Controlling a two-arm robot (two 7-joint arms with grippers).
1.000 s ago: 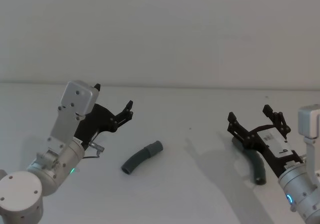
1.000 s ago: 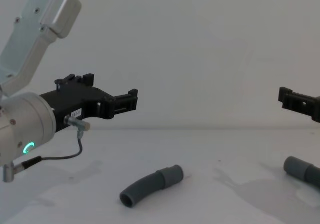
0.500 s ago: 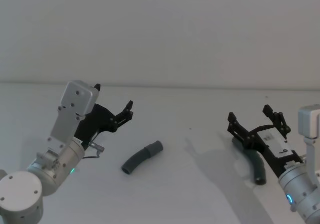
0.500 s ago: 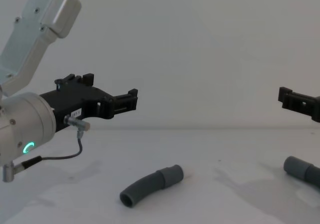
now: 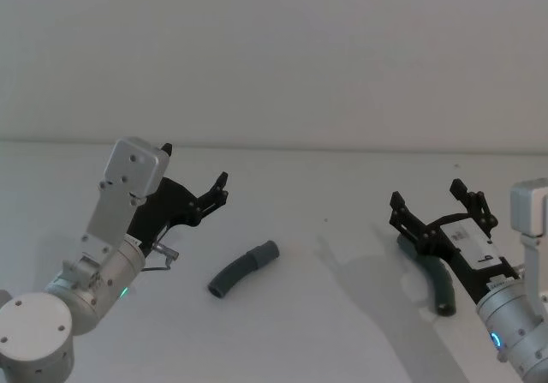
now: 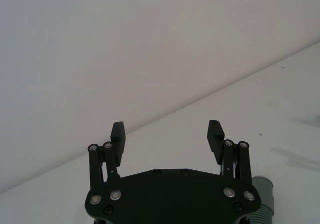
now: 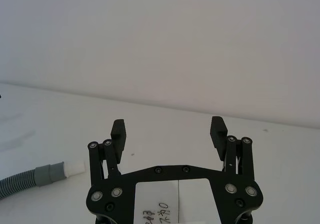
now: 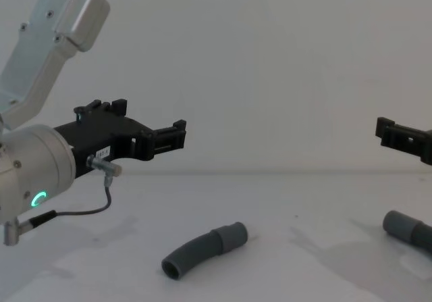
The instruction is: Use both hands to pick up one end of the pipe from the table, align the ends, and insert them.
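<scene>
Left gripper point(image 5: 195, 164) on 9 o'clock side of table point(image 5: 325, 332), jaws spread wide, nothing in them, hanging above surface. Curved pipe piece point(image 5: 244, 268) flat on table, roughly 5 o'clock from it, cuffed end point(image 5: 268, 251) aimed at 2 o'clock. Right gripper point(image 5: 426, 193) over at 3 o'clock, also wide, empty. Second pipe piece point(image 5: 443, 296) lying just under it, partly hidden.

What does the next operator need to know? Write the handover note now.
Left gripper: open, empty, raised above the table, left of the curved pipe piece.
Right gripper: open, empty, raised over the second pipe piece.
Both pieces lie on the table, apart.
Done: nothing grasped.
To do: pick up both pieces, align them, insert.
</scene>
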